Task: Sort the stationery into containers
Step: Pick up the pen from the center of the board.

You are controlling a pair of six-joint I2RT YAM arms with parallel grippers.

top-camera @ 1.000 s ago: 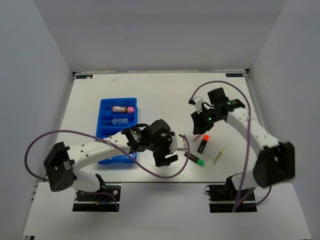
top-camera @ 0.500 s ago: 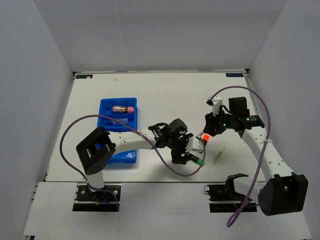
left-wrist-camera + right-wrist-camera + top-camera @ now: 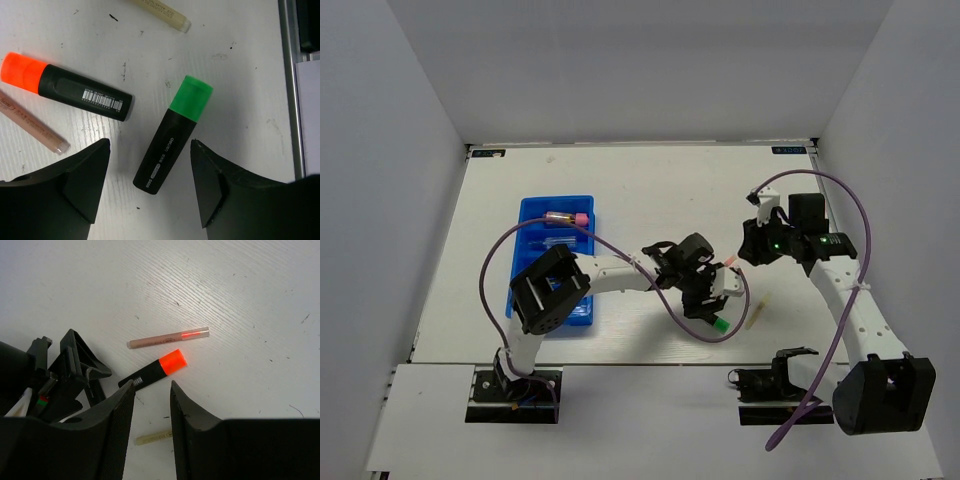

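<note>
Left wrist view: the left gripper (image 3: 149, 150), spread wide, straddles the green-capped highlighter (image 3: 172, 135) on the tabletop (image 3: 240, 100), near the orange-capped highlighter (image 3: 70, 87). The right gripper (image 3: 150, 390), narrowly parted, holds nothing. The blue tray (image 3: 528, 215) sits well apart.

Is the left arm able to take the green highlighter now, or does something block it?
Probably yes. The left gripper is open, with one finger on each side of the green highlighter. The orange highlighter lies apart from it, and nothing covers it.

Green-capped highlighter (image 3: 172, 135) between the spread jaws, apparently untouched; orange-capped highlighter (image 3: 65, 87) just beside.
</note>
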